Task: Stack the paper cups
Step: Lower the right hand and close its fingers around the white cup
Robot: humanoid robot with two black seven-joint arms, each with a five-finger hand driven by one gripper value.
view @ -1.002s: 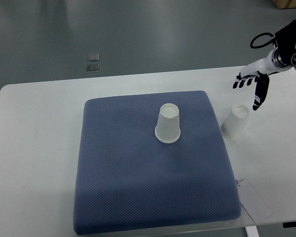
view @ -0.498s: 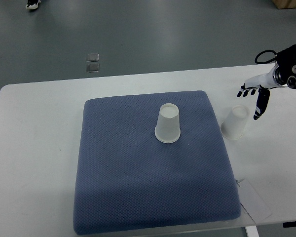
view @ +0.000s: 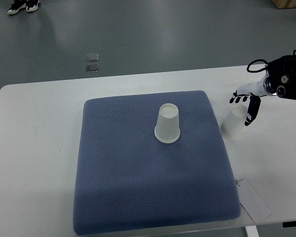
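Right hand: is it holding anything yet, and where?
Nothing held. The right hand is open beside the cup off the mat's right edge, fingers spread.

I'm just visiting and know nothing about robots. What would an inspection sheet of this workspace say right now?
Surface: white table with a blue mat on it.
Job's things: one paper cup upside down on the mat; second cup on bare table beside the mat.
Clutter: white card at the near right corner.
Hands: right hand open, at the second cup; left not in view.
Cables: black loop at the wrist.
Surroundings: grey floor, someone's shoes.
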